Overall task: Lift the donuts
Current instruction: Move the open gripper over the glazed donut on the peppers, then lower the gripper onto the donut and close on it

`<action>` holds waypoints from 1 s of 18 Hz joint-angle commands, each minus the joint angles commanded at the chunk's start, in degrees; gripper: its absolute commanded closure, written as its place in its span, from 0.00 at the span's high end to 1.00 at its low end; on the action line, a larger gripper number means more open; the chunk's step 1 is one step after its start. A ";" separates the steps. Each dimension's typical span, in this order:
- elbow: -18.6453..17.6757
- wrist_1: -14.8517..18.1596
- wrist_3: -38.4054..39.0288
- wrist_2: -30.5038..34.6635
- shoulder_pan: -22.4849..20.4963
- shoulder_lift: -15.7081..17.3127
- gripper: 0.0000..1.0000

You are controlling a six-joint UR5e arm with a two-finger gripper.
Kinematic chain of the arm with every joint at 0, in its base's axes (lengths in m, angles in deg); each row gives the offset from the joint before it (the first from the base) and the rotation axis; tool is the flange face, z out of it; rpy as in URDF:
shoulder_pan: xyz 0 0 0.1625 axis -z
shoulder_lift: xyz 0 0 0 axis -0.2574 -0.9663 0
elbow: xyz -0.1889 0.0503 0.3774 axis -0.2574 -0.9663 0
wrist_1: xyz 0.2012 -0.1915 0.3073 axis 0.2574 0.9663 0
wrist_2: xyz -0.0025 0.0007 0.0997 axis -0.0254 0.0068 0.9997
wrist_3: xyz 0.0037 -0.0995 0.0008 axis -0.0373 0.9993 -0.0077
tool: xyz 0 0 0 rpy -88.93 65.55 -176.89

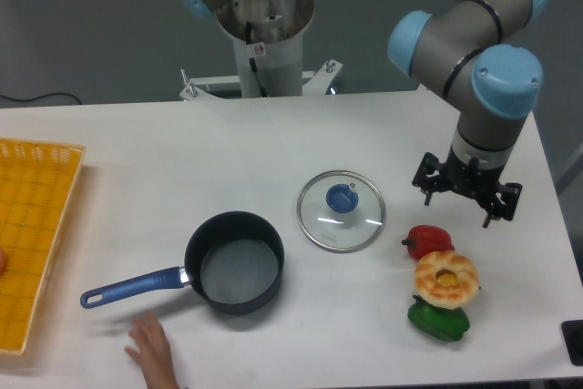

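White worktop point(228, 152) carries everything, with grey wall behind. Near its right edge the gripper point(466, 190) hangs above the surface, holding nothing; its fingers are spread wide. Just in front of it, toward the front right corner, lies the donut point(446, 278), resting on a red pepper point(428, 240) and a green pepper point(439, 318). Further left sit a lid point(342, 211) and a pan point(235, 261). This looks like the approach step; next, the gripper must come forward over the donut and descend.
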 joint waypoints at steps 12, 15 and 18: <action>2.81 -7.57 2.20 0.18 0.44 -7.04 1.00; 2.81 -8.45 2.20 0.26 0.61 -7.83 1.00; 2.73 -8.80 2.20 0.35 0.70 -8.09 0.99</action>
